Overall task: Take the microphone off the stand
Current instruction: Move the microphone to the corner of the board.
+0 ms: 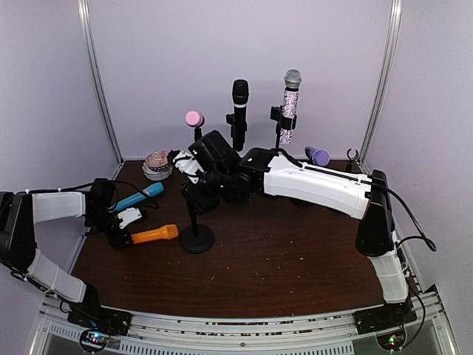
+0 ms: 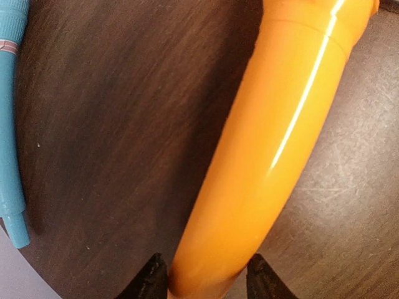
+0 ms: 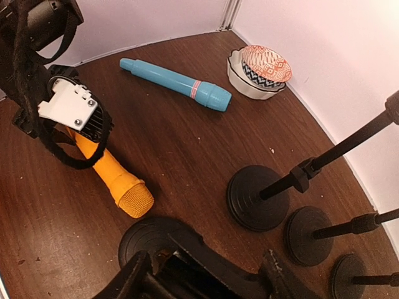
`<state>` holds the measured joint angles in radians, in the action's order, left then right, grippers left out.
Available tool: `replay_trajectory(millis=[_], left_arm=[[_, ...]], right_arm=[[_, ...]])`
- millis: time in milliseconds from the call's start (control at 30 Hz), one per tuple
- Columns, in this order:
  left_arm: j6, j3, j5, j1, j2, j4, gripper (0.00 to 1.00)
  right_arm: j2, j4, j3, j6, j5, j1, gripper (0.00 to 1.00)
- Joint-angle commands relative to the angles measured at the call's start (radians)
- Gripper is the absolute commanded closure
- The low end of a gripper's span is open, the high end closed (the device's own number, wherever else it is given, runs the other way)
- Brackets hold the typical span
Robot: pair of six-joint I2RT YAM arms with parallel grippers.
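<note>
An orange microphone (image 1: 157, 234) lies on the dark table, left of a black stand (image 1: 197, 237) with a round base. My left gripper (image 1: 126, 237) is closing on its handle end; in the left wrist view (image 2: 209, 281) the black fingertips (image 2: 153, 281) are on either side of the orange microphone (image 2: 274, 143). My right gripper (image 1: 198, 194) is over the stand and is shut on the black clip at its top. In the right wrist view the right gripper (image 3: 209, 277) spans the clip above the stand's base (image 3: 146, 240). The orange microphone (image 3: 115, 177) lies apart from the stand.
A teal microphone (image 1: 137, 197) lies beside the left gripper. A bowl (image 1: 157, 166) stands at the back left. Three stands at the back hold a pink (image 1: 194, 118), a black (image 1: 239, 100) and a glittery microphone (image 1: 290, 103). A purple microphone (image 1: 318, 155) lies at the back right.
</note>
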<state>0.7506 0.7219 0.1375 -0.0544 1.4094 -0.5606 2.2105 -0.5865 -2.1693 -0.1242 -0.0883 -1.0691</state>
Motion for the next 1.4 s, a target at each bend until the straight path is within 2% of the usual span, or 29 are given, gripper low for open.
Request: replay_trajectory(millis=[0,233,433,633,733,867,1033,1367], left_arm=[[-0.001,-0.024,-0.087,-0.004,0.01,0.121,0.56],[-0.03,-0.03,-0.205,0.001,0.026,0.224,0.71],[-0.054,-0.027,-0.253,0.007,0.035,0.272,0.73],[-0.068,-0.026,-0.247,0.008,0.03,0.263,0.65],[-0.083,-0.025,-0.216,0.007,0.015,0.246,0.48],[-0.093,-0.022,-0.188,0.007,-0.013,0.223,0.37],[-0.094,-0.013,-0.167,0.007,-0.048,0.186,0.33],[-0.112,0.028,-0.115,0.007,-0.097,0.128,0.33]], right_arm=[[-0.002,0.015,-0.01,0.015,-0.031,0.002,0.53],[-0.063,0.048,0.089,0.041,-0.061,-0.006,0.7],[-0.152,0.088,0.236,0.095,-0.134,-0.008,0.84],[-0.236,0.098,0.354,0.136,-0.195,-0.008,0.99],[-0.275,0.097,0.39,0.151,-0.207,-0.009,1.0],[-0.328,0.084,0.428,0.162,-0.227,-0.008,1.0],[-0.411,0.039,0.506,0.188,-0.282,-0.007,1.0],[-0.679,-0.048,0.798,0.302,-0.401,0.014,1.0]])
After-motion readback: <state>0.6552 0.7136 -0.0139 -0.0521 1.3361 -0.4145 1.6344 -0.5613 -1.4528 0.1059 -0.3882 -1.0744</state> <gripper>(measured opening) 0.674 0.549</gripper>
